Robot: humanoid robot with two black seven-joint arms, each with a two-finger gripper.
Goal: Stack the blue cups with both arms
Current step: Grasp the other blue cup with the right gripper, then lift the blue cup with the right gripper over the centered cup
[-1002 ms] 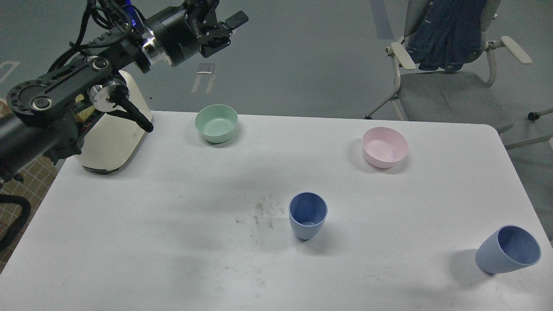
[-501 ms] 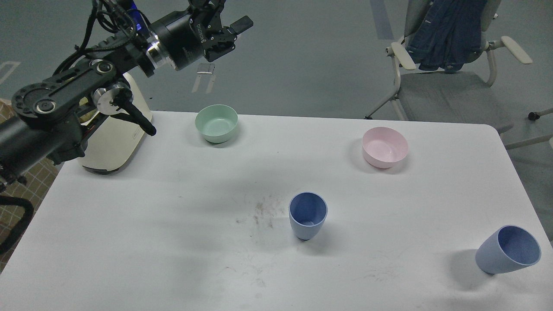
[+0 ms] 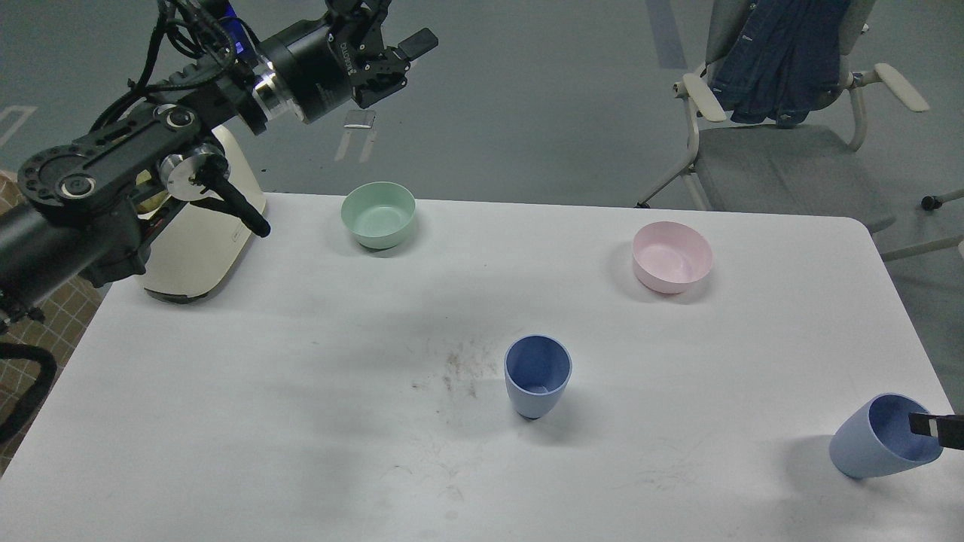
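Two pale-blue cups stand on the white table. One cup is upright near the middle. The other cup is near the front right corner, its mouth leaning to the right. My left gripper is raised high beyond the table's back left, far from both cups, open and empty. Only a black fingertip of my right gripper shows at the right edge, over the rim of the right cup. Its other finger is out of view.
A mint-green bowl sits at the back left and a pink bowl at the back right. A cream appliance stands at the left edge under my left arm. A chair with a denim jacket stands behind the table.
My right gripper's fingertip has come into view at the right edge by the right cup. My left arm has held nearly still.
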